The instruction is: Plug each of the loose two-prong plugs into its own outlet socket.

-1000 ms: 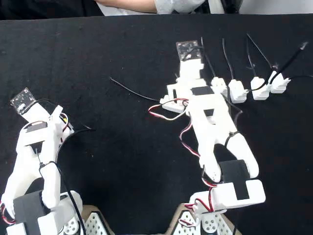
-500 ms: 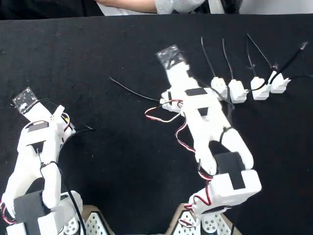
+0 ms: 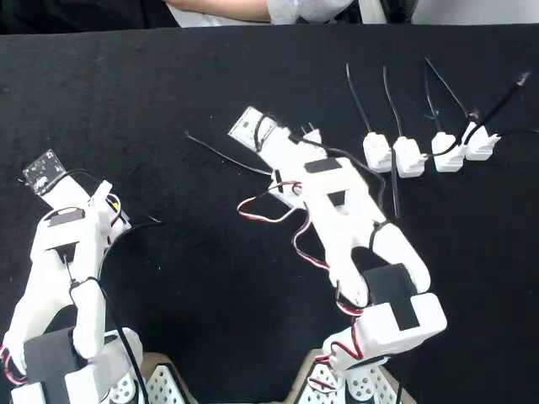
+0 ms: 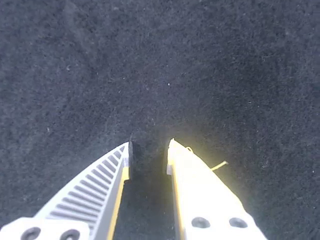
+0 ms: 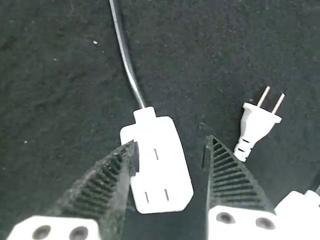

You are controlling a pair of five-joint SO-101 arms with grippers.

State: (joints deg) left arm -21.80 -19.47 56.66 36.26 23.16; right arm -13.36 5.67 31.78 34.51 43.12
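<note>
Black, finely napped cloth is spread over the desk (image 3: 126, 84), matte and uniform. Toward 1 o'clock in the high view a row of four white blocks (image 3: 408, 156) with thin black leads is lined up. These are judged to be pairs already mated, though the joints cannot be made out.

One pair is left. A loose plug (image 5: 257, 122), near 12 o'clock in the high view, lies flat with its two bare metal prongs free. Just beside it is an outlet socket (image 5: 160, 165), a smooth, rounded-rectangular white plastic body with slot pairs on its face. Its glossy black cord (image 5: 122, 50) runs off toward 10 o'clock.

The right gripper (image 5: 171, 142) is held over the socket, its ribbed dark fingers (image 5: 225, 170) released and spread to either side of the body, with nothing clamped. The left gripper (image 4: 148, 145) is parked near 8 o'clock over bare cloth, its fingers narrowly parted and grasping nothing.

By this reading the task is mostly done, and only the last insertion is outstanding.
</note>
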